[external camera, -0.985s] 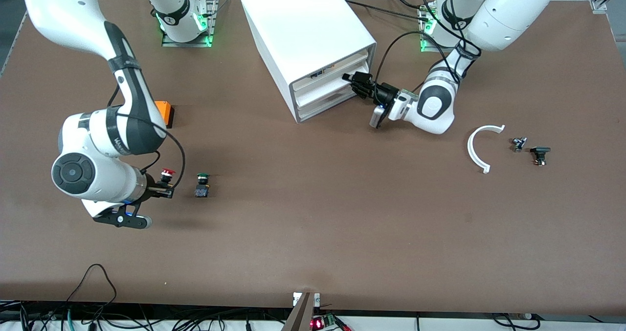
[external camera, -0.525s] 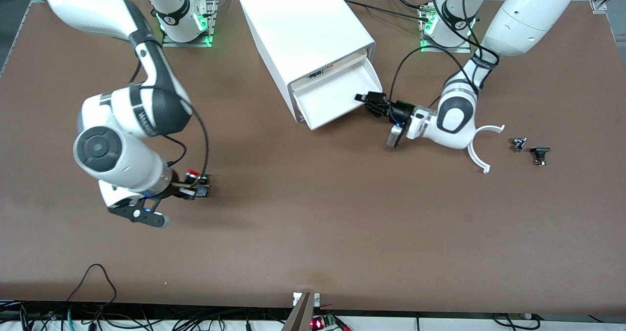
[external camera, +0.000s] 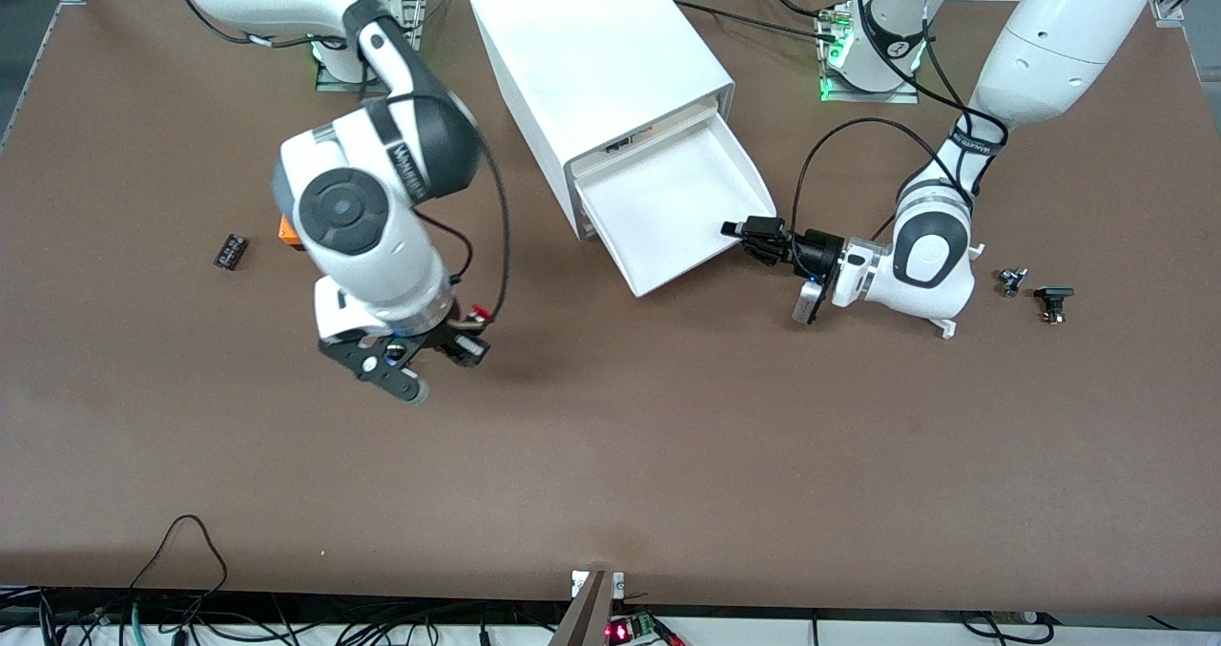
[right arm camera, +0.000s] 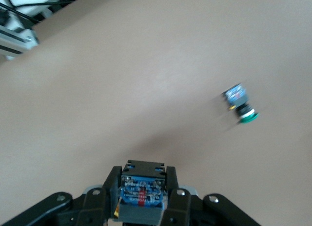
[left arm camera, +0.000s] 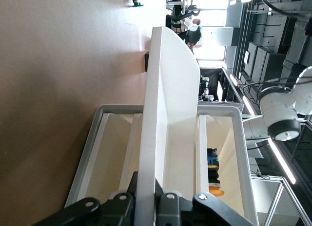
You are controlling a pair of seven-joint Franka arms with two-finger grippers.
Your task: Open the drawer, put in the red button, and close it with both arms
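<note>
The drawer (external camera: 679, 209) stands pulled well out of the white cabinet (external camera: 596, 50), its tray open upward and bare. My left gripper (external camera: 755, 238) is shut on the drawer's front wall at the corner toward the left arm's end; in the left wrist view the wall (left arm camera: 163, 104) runs between the gripper's (left arm camera: 147, 189) fingers. My right gripper (external camera: 469, 333) is shut on the red button (external camera: 483, 316) and holds it over the bare table between the green button and the cabinet. The right wrist view shows the button's blue block body (right arm camera: 141, 196) between the right gripper's (right arm camera: 143, 173) fingers.
The green-capped button (right arm camera: 241, 108) lies on the table below my right wrist. An orange block (external camera: 286, 230) and a small black part (external camera: 230, 251) lie toward the right arm's end. Two small black parts (external camera: 1011, 281) (external camera: 1052, 301) lie toward the left arm's end.
The left gripper has drawn the drawer out farther, toward the front camera. The right arm has risen and carried the red button from beside the green button toward the cabinet.
</note>
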